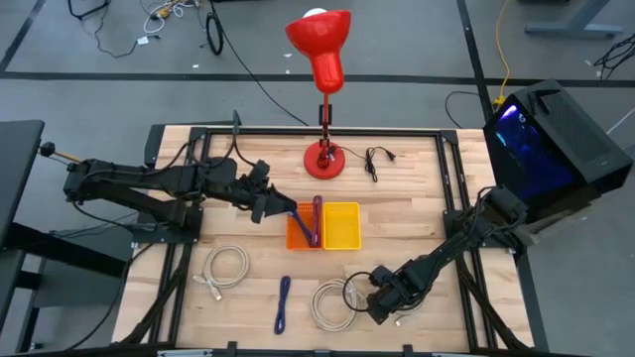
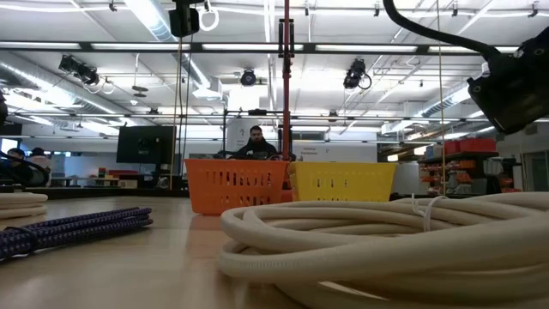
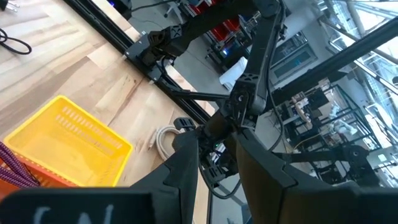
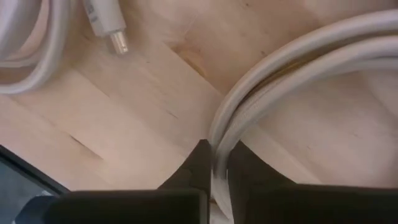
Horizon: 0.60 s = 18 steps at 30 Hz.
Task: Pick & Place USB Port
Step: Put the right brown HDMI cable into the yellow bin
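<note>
The right gripper point(image 1: 380, 305) sits low on the table point(image 1: 417, 188), down on the white cable coil point(image 1: 332, 302) near the front edge. In the right wrist view its fingers point(image 4: 198, 167) are closed to a narrow gap with two strands of the coil pinched between them; the plug end point(image 4: 111, 31) lies loose on the wood, apart from the grip.

The left gripper point(image 1: 279, 209) hovers at the orange basket point(image 1: 295, 236), beside the yellow basket point(image 1: 341, 226). A purple cable point(image 1: 308, 220) already hangs over the orange basket's rim. In the left wrist view the left fingers stand slightly apart with nothing between them.

Risks, as judged:
- The hold takes only part of the coil. On lifting, the remaining loops may slide, unwind and drag.
- The trailing plug may snag on the basket rim.
- The left arm stands close over the baskets; a transfer there risks contact between the arms.
- A second white coil point(image 1: 224, 268) and a purple cable point(image 1: 283, 303) lie clear.
</note>
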{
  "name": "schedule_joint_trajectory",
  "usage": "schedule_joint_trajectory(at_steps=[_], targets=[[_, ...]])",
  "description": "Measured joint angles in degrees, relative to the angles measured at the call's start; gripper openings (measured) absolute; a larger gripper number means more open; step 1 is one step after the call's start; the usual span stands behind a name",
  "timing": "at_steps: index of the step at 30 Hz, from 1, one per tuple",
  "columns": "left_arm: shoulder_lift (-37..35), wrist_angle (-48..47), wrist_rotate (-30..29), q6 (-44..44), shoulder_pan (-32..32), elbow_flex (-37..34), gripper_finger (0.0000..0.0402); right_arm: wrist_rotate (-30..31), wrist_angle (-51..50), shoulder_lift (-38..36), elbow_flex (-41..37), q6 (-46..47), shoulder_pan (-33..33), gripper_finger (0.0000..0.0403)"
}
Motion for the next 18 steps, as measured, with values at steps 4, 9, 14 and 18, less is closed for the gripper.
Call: schedule_joint_trajectory(at_steps=[4, 9, 14, 18], targets=[[0.00, 0.01, 0.11, -0.01, 0.00, 0.00, 0.0117, -0.59, 1.25, -0.14, -0.71, 0.75, -0.02, 0.0015], [0.00, 0.01, 0.48, -0.02, 0.00, 0.00, 0.0117, 0.09, 3.85, -0.18, -0.82, 1.43, -0.11, 0.0015], [0.00, 0.00, 0.48, 0.74, 0.00, 0.00, 0.0117, 6.92, 3.46, -1.83, 1.02, 2.36, -0.38, 0.0015], [0.00, -0.01, 0.46, 0.85, 0.00, 0.00, 0.0117, 11.85, -1.14, -5.62, 1.65, 3.12, -0.97, 0.0015]])
